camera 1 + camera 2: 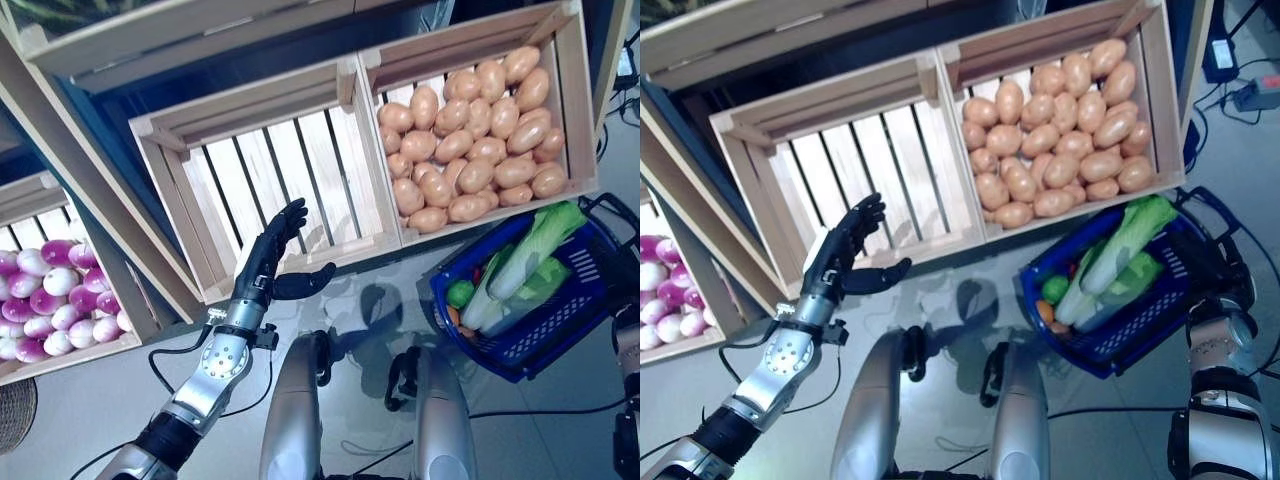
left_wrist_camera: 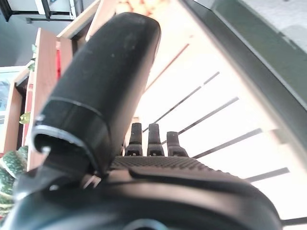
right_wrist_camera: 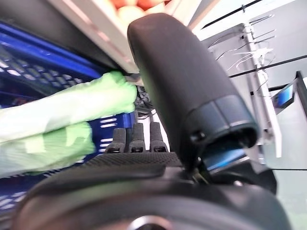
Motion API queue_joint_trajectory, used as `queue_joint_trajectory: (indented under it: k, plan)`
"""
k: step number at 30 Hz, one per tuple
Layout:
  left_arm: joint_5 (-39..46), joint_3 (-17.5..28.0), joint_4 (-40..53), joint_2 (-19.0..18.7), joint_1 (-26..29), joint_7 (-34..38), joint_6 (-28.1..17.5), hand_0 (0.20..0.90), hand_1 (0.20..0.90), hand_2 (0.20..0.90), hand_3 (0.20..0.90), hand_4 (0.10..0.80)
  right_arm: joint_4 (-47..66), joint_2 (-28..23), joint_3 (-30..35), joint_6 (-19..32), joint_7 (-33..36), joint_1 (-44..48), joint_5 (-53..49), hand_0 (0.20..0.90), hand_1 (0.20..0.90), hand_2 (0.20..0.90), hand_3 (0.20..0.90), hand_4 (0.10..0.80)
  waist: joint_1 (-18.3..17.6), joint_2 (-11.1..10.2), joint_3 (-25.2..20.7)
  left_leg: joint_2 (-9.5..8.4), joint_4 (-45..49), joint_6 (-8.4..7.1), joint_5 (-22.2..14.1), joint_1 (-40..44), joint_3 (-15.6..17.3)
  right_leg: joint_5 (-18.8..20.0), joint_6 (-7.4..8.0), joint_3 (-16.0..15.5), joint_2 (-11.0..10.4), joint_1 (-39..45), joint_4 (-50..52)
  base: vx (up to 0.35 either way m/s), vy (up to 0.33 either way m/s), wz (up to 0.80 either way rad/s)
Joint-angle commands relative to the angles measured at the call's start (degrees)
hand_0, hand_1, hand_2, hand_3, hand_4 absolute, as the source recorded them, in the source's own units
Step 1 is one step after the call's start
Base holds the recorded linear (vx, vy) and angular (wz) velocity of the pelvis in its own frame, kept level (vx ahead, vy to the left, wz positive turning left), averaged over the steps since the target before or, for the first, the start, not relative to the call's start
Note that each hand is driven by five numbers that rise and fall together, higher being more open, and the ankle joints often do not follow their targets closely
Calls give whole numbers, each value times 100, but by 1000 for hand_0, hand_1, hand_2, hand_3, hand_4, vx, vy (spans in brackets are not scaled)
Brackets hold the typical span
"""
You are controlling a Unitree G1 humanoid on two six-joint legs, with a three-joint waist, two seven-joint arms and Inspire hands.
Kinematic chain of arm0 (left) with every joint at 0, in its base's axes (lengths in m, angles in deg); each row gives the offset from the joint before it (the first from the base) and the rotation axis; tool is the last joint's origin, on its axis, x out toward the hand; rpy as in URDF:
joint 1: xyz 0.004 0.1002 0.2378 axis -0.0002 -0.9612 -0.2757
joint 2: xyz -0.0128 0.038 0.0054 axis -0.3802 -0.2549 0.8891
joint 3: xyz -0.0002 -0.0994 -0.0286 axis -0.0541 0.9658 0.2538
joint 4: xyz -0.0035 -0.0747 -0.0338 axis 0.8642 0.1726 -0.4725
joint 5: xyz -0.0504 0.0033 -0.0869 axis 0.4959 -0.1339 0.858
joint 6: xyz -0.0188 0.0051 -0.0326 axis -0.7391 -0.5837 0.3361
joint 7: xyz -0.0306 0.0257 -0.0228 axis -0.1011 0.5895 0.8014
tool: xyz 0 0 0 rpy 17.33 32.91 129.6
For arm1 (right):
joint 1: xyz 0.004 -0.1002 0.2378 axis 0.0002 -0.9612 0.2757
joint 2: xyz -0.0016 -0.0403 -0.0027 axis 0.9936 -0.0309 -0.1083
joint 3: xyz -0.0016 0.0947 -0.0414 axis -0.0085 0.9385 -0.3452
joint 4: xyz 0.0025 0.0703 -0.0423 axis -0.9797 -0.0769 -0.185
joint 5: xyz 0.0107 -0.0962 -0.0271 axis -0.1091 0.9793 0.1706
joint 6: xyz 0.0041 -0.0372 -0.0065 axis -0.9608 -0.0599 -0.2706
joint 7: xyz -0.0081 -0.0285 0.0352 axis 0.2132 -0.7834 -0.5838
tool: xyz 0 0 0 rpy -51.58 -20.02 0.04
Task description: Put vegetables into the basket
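The blue plastic basket (image 1: 545,345) stands on the floor at the right, below the wooden stand. In it lie long leafy greens with white stalks (image 1: 530,262), a small round green vegetable (image 1: 460,293) and a bit of something orange (image 1: 455,316). My left hand (image 1: 268,258) is open and empty, its fingers straight, raised before the front edge of an empty slatted crate (image 1: 270,170); it also shows in the left wrist view (image 2: 105,96). My right hand (image 1: 1218,285) is open beside the basket's right rim; in the right wrist view (image 3: 182,76) its fingers are straight next to the greens (image 3: 67,115).
The wooden stand (image 1: 90,190) holds a row of crates; a full one (image 1: 575,110) stands right above the basket, another (image 1: 60,345) at the far left. Cables and a power brick (image 1: 1240,85) lie on the floor at the right.
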Motion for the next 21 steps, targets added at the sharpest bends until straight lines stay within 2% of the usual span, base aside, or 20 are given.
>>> queue_joint_trajectory:
  k: [1,3,7,10,13,14,16,19,21]
  plan:
    - [-86,160,505,-25,-112,84,-577,900,900,900,900,800,-207,-341,99,435,-545,-187,-125,900,900,900,900,800,69,-327,-1038,-75,-805,260,-52,1085,215,1211,-364,-73,333,922,-1775,116,26,-5]
    - [-151,164,429,7,-164,127,-519,900,900,900,900,800,-145,-250,108,479,-664,-342,-132,900,900,900,900,800,73,-385,-1136,-103,-1254,264,152,1314,309,1449,-359,-113,366,1170,-2242,83,21,-10]
    - [-370,158,-22,209,-331,251,-319,900,900,900,900,800,311,257,-9,583,-751,-767,-113,900,900,900,900,800,36,-572,-1640,-290,-2849,214,531,2319,386,1966,-98,49,555,2134,-3812,204,41,-12]
    - [-455,191,-209,324,-427,282,-294,900,900,900,900,800,698,609,-26,594,-701,-993,-341,900,900,900,900,800,-13,-606,-1856,-355,-3505,195,745,2766,443,2171,-6,95,601,2530,-4395,161,89,-12]
    - [-640,236,-464,562,-599,397,-377,900,900,900,900,800,1485,1489,-162,776,-544,-1523,-498,900,900,900,900,800,-153,-581,-2084,-401,-4126,185,982,3203,525,2381,78,190,651,2837,-4831,114,116,-5]
    - [-768,281,-579,753,-727,449,-439,900,900,900,900,800,2163,2195,-527,980,-223,-1974,-350,900,900,900,900,800,-237,-556,-2203,-428,-4543,198,1162,3438,555,2536,116,268,686,2981,-5106,104,121,-3]
    - [-865,361,-623,937,-873,523,-411,900,900,900,900,800,2846,2843,-985,1100,91,-2411,-278,900,900,900,900,800,-324,-523,-2303,-444,-4922,218,1290,3641,574,2670,151,349,718,3086,-5367,53,83,-11]
    - [-836,418,-990,1193,-976,641,-470,900,900,900,900,800,3252,3396,-1502,1157,291,-2741,-117,900,900,900,900,800,-422,-468,-2424,-445,-5309,219,1429,3849,625,2845,183,433,759,3191,-5692,7,42,-19]
    - [-849,433,-1194,1317,-978,729,-456,900,900,900,900,800,3432,3537,-1717,1129,415,-2826,33,900,900,900,900,800,-456,-437,-2465,-448,-5478,211,1493,3940,644,2928,191,458,787,3260,-5867,-3,40,-4]
